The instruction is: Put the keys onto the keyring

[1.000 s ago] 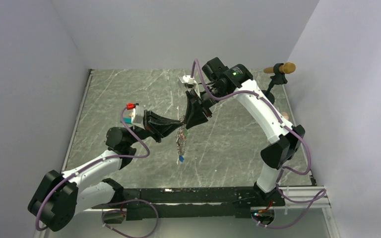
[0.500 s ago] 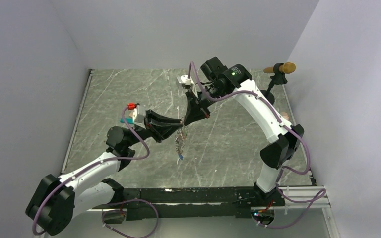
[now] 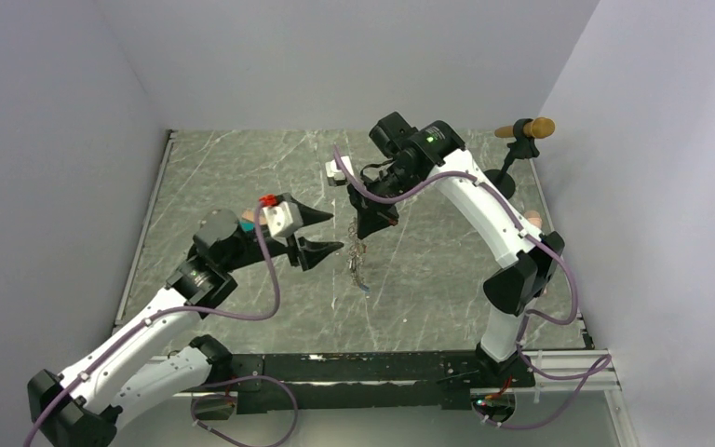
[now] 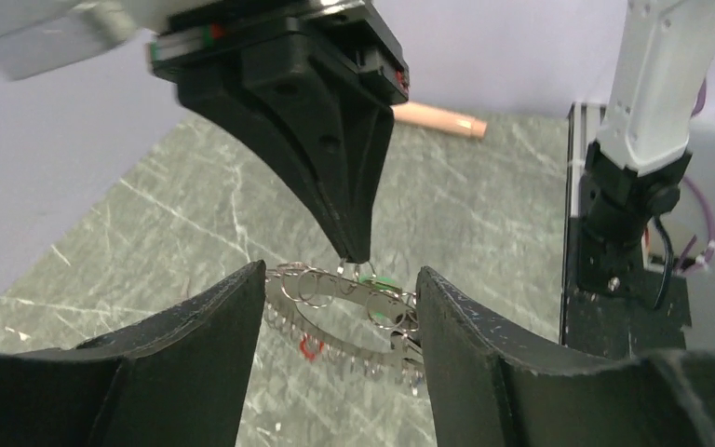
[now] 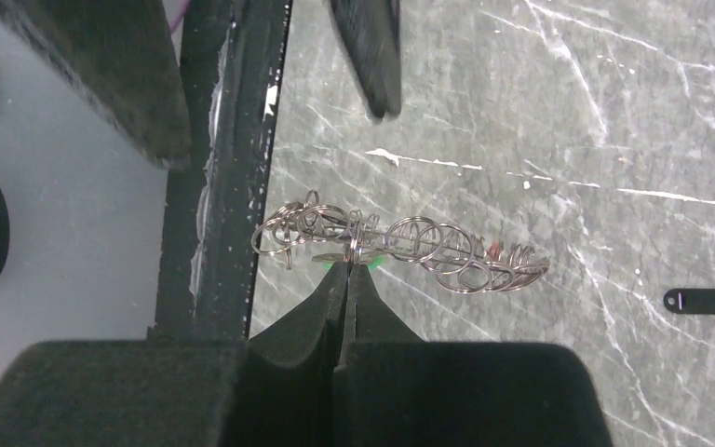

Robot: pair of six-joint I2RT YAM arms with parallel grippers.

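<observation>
Grey marbled tabletop (image 3: 242,177), two tools: right tool (image 5: 349,272) clenched on one keyring (image 5: 410,240) mid-frame, left tool (image 4: 340,279) released; one black-tagged key (image 5: 698,301) lies lower right.

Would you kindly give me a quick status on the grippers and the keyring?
Right gripper shut on keyring, ring hanging above table. Left gripper open beside it. Green tag at ring; black-tagged key lies apart on table.
</observation>
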